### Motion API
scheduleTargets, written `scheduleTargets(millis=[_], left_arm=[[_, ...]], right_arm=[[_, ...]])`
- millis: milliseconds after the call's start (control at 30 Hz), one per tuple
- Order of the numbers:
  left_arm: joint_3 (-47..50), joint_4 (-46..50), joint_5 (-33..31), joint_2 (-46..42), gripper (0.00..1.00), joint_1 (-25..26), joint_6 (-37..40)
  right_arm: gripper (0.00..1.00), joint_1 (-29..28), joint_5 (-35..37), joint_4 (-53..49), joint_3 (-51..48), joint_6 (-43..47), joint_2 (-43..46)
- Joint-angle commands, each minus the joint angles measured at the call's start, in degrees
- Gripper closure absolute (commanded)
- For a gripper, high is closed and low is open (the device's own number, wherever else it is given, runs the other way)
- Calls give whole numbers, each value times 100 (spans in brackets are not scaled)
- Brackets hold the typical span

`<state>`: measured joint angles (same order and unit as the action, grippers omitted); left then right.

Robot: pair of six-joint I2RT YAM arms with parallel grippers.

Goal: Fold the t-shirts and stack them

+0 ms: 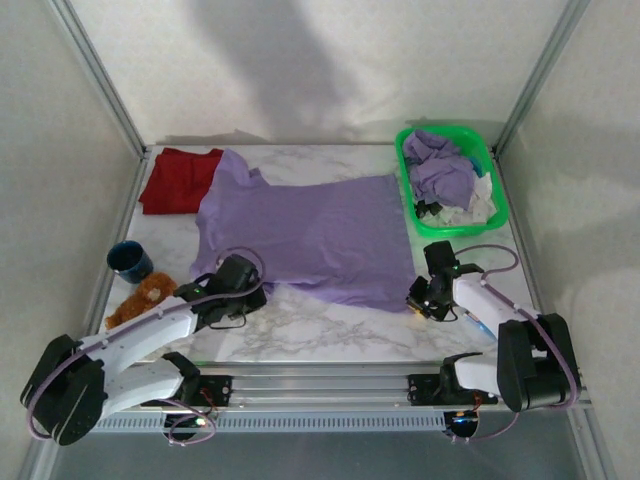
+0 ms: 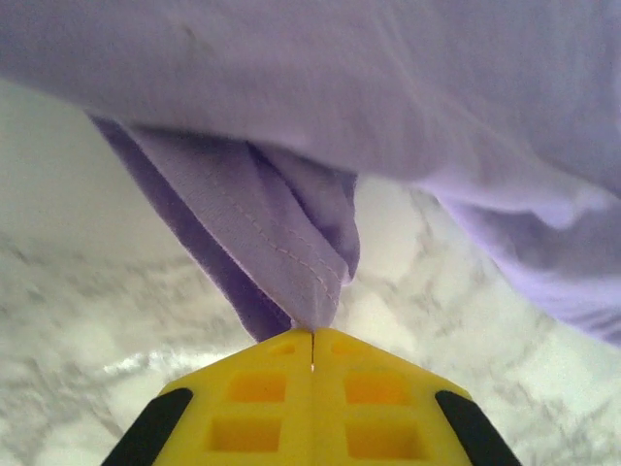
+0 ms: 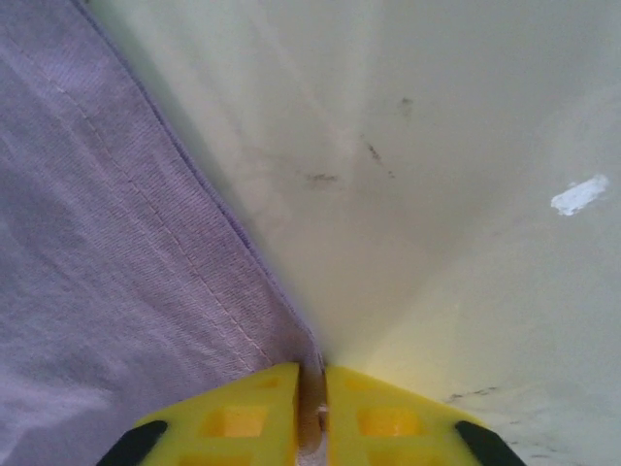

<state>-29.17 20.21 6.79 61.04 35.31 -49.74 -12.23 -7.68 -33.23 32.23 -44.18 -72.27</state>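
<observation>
White arms (image 1: 150, 325), black joints (image 1: 62, 388), yellow fingers (image 2: 254, 408)

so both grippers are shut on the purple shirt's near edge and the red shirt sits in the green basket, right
Not quite: the red shirt lies on the table at the far left, outside the green basket, as the top view shows. The left gripper is shut on the purple shirt's near edge, but the right one is still closing on it.

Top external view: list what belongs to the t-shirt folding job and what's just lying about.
Job: spread lavender t-shirt, dark red t-shirt, crumpled lavender t-shirts, green basket.
Lying about: blue cup, brown fuzzy toy.
</observation>
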Motion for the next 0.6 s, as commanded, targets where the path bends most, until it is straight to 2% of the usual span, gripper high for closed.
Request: scheduleTargets(millis=[0,133,333,433,567], left_arm=[[-227,730,-292,-363,100,571,-801],[-590,1235,-525,-496,100,1344,-1354],[-1288,1935,-549,-71,100,2325,-1979],[-1194,1825,-362,145,100,2540,-2175],[-987,1023,-115,442,100,2572,-2057]], right_arm=[[100,32,116,-162,10,136,79],[100,35,265,-412,129,275,258],[100,36,409,-764,201,362,631],[100,35,548,-921,170,349,848],[100,36,662,-968,117,364,943]])
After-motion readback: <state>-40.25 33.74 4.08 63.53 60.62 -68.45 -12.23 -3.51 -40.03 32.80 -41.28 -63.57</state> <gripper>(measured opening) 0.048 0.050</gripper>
